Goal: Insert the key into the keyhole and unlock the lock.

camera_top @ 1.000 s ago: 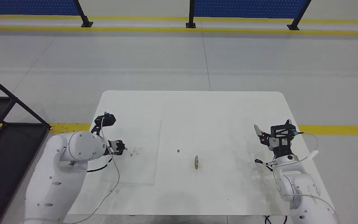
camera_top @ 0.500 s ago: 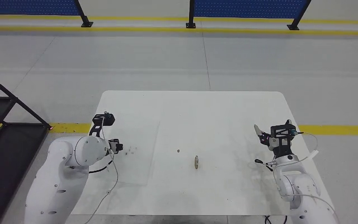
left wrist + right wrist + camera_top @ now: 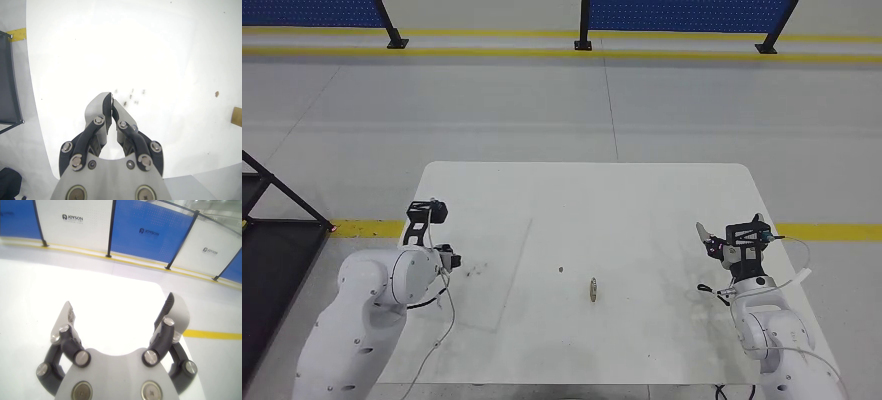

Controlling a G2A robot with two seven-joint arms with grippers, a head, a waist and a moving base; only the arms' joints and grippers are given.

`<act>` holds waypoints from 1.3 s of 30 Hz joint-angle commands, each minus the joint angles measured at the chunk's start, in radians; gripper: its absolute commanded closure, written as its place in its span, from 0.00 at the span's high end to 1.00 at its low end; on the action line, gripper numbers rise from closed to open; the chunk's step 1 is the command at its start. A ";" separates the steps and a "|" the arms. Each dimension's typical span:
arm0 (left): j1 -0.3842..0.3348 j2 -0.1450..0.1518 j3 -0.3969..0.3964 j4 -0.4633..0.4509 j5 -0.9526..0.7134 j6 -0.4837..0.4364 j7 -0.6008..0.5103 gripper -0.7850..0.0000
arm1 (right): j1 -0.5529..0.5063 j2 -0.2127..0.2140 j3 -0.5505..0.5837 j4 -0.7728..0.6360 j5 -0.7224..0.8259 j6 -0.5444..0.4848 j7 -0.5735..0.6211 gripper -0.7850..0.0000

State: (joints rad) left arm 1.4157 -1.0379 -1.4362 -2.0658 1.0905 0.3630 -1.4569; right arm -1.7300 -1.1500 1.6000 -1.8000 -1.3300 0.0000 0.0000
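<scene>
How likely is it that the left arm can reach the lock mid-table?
Probably yes: nothing stands between the left gripper and the lock on the table, but its jaws are shut.

Left arm (image 3: 377, 285) has shifted slightly toward the right of the top view; left gripper (image 3: 450, 260) stayed roughly in place.

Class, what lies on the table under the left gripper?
Bare white table and a few dark marks beside the left gripper, its fingers shut. The patch directly beneath its body is covered.
</scene>
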 commanded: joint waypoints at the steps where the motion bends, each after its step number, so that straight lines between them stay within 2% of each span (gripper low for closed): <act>1: -0.004 -0.003 -0.018 -0.001 -0.060 0.017 0.018 0.00 | 0.000 0.000 0.000 0.000 0.000 0.000 0.000 1.00; 5: -0.005 -0.010 -0.073 -0.002 -0.268 0.000 0.053 0.00 | 0.000 0.000 0.000 0.000 0.000 0.000 0.000 1.00; 10: 0.022 -0.018 -0.151 0.054 -0.610 -0.105 0.103 0.00 | 0.000 0.000 0.000 0.000 0.000 0.000 0.000 1.00; 15: 0.044 -0.022 -0.211 0.171 -0.906 -0.225 0.125 0.00 | 0.000 0.000 0.000 0.000 0.000 0.000 0.000 1.00; 20: 0.039 -0.023 -0.259 0.329 -1.225 -0.370 0.066 0.00 | 0.000 0.000 0.000 0.000 0.000 0.000 0.000 1.00; 24: 0.002 -0.024 -0.262 0.468 -1.435 -0.445 -0.002 0.00 | 0.000 0.000 0.000 0.000 0.000 0.000 0.000 1.00; 32: -0.083 -0.023 -0.247 0.671 -1.642 -0.526 -0.078 0.00 | 0.000 0.000 0.000 0.000 0.000 0.000 0.000 1.00; 39: -0.098 -0.018 -0.197 0.710 -1.720 -0.546 -0.079 0.00 | 0.000 0.000 0.000 0.000 0.000 0.000 0.000 1.00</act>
State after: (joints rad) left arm 1.3175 -1.0559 -1.6325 -1.3546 -0.6308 -0.1826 -1.5359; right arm -1.7300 -1.1500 1.6000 -1.8000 -1.3300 0.0000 0.0000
